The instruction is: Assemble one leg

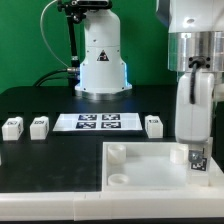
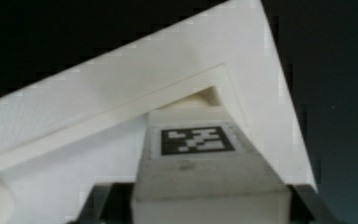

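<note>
- The large flat white plastic board with round corner sockets (image 1: 150, 168) lies on the black table (image 1: 40, 160) and serves here as the landmark.
- The robot's two-finger gripper (image 1: 197, 157) stands upright over the board's corner at the exterior view's right, on the side away from the white robot base (image 1: 101, 62).
- A small white plastic block-shaped leg bearing a black-and-white square tag (image 1: 197, 158) sits between the fingers, clasped by them; its lower end is at the board's surface at that corner.
- In the wrist view the same leg (image 2: 197, 150) shows its tag facing the camera, with the dark fingers (image 2: 105, 205) on either side of its lower part and the board's pointed corner (image 2: 176, 80) behind it.
- Whether the leg is seated in a socket or only resting against the board cannot be told.
- Two raised round sockets (image 1: 117, 152) show on the board's edge at the exterior view's left.
- Three further white tagged block legs stand on the table beyond the board: one (image 1: 153, 125) just past its far edge, two more (image 1: 39, 126) (image 1: 12, 127) farther off toward the exterior view's left.
- The thin flat white marker board (image 1: 99, 122) lies beyond the socketed board, between the single leg and the pair.
</note>
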### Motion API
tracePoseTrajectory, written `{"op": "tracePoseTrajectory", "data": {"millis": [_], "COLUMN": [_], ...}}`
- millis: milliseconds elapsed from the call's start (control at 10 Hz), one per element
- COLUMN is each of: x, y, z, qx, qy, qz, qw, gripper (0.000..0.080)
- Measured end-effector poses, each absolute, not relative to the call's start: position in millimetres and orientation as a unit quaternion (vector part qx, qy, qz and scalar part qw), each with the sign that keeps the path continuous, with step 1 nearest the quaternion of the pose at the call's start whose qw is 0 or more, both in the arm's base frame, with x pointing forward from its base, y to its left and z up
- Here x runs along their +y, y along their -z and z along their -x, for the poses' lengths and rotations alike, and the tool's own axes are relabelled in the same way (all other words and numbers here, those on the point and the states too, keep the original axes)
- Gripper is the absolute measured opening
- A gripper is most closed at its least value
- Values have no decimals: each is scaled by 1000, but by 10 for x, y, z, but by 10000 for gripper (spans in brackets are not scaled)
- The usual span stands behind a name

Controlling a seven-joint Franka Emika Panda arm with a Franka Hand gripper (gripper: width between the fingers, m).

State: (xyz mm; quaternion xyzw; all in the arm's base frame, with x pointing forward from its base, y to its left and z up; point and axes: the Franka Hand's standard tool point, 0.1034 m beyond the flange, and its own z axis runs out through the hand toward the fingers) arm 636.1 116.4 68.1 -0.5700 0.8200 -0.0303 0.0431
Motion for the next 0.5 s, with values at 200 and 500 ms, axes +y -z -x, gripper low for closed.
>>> {"op": "tracePoseTrajectory", "data": {"millis": [200, 500], "x": [1164, 1431], "y": [-676, -863], "z": [-6359, -6402], "qx": [819, 812], "qy": [30, 30], "qz": [571, 580], "qw": [43, 60], "gripper": [493, 638]}}
